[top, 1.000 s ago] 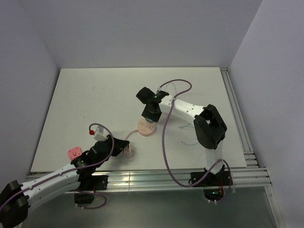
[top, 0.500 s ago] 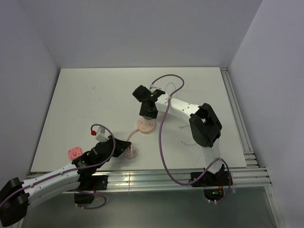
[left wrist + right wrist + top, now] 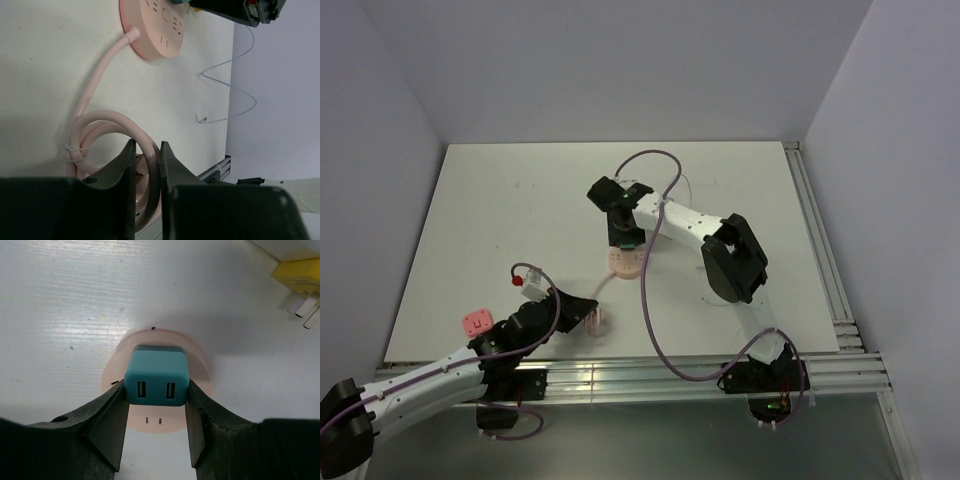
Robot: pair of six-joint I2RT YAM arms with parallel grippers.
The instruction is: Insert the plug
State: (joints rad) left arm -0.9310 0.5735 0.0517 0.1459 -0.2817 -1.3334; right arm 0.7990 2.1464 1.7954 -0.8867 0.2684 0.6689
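Teal plastic two-port USB charger plug [image 3: 156, 377] sits pinched between the fingers of the right claw [image 3: 156, 390], directly over the far part of the round pale-pink socket disc [image 3: 159, 424] on the white worktop [image 3: 60, 300]; whether its prongs are seated I cannot tell. Left claw [image 3: 147, 160] is narrowed onto a loop of the disc's coiled pink cable [image 3: 100, 117].

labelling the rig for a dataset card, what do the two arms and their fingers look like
The left arm and right arm share white links and bulky black joints. A purple cable loops loosely off each. The fingers are dark and wedge-shaped.
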